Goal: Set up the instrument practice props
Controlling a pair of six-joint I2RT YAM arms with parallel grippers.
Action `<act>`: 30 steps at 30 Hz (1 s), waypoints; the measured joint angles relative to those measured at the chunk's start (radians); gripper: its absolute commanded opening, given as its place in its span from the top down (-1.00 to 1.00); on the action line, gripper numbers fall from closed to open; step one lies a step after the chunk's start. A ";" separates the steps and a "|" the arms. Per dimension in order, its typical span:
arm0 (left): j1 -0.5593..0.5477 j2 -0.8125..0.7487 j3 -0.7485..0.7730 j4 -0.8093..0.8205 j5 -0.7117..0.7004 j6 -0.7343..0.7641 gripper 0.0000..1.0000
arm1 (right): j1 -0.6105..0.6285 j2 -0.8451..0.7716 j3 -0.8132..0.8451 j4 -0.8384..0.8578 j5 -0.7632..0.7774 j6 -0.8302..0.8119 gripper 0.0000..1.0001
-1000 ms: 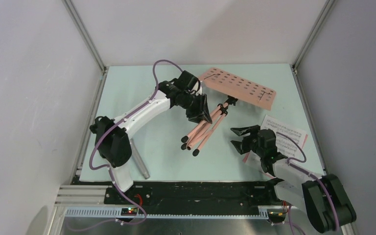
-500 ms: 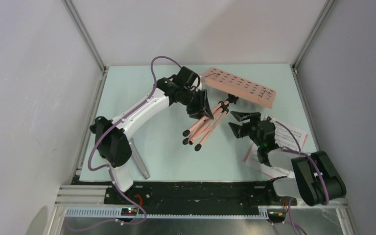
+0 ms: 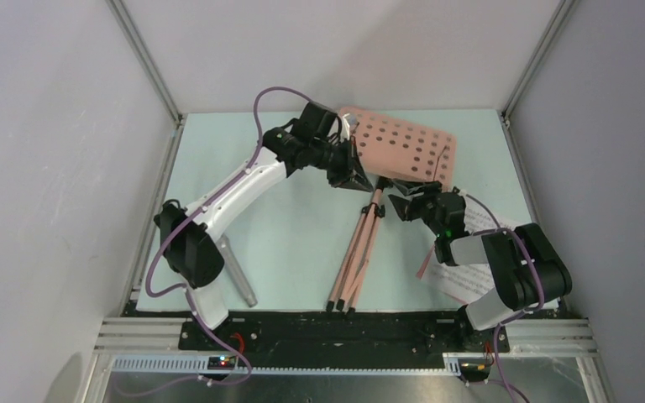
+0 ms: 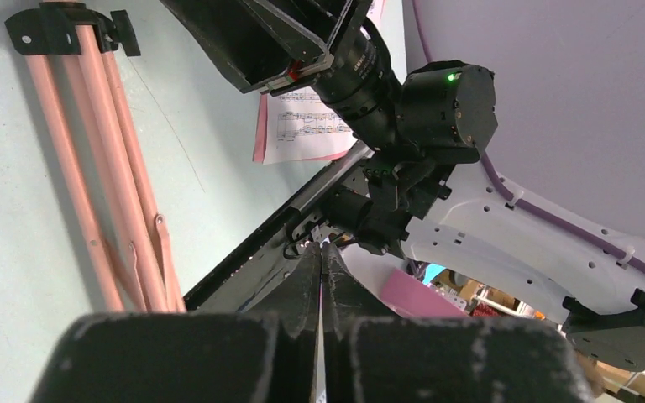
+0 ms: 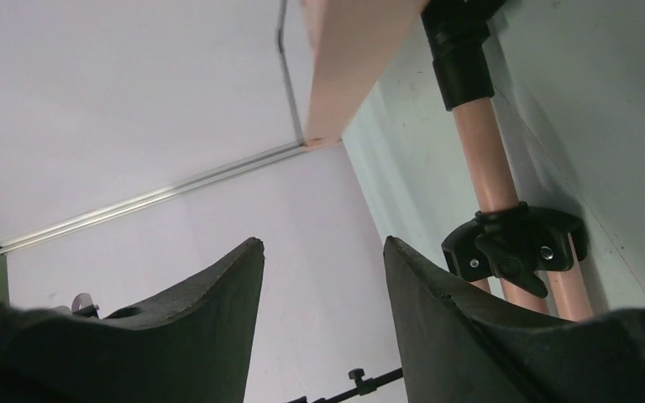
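Right gripper point(image 5: 321, 252) is released and empty: fingers point(image 5: 210, 319) spread, the stand's pole point(image 5: 491, 168) just outside the right-hand one, not between them.

Table, near to far:
- The folded leg tips of the salmon-pink music stand point(image 3: 359, 243) sit at the near edge.
- The grey microphone point(image 3: 237, 270) lies flat beside the left arm's base.
- The sheet-music pages point(image 3: 453, 279) lie on the right, partly under the right arm.
- Mid-table, the stand lies along the surface, legs closed.
- Further out, the left gripper point(image 3: 359, 178) is clenched at the near-left corner of the perforated desk point(image 3: 403, 149). Its fingertips point(image 4: 306, 285) are pressed together with nothing visible between them (can't tell whether it pinches the desk edge or only pushes on it).
- Mic stand: not visible.

Step in hand, my read: getting the music stand upright, ahead of pages and microphone. The next move calls for the right gripper to close on the pole near the black collar point(image 5: 512, 243). It then needs to steady the lift while the legs get spread, otherwise the stand likely tips.
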 measured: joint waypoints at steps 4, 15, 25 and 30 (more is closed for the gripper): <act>0.000 -0.001 -0.013 0.006 -0.013 0.013 1.00 | 0.000 0.001 0.010 -0.027 -0.004 -0.039 -0.23; -0.063 0.003 -0.246 0.036 -0.282 0.208 -0.19 | 0.000 -0.147 0.055 -0.313 -0.021 -0.279 -0.29; -0.164 0.047 -0.304 0.173 -0.391 0.258 -0.38 | -0.017 -0.268 0.073 -0.652 -0.016 -0.558 -0.37; -0.199 0.147 -0.291 0.195 -0.466 0.265 -0.14 | -0.010 -0.378 0.074 -0.796 0.038 -0.682 -0.38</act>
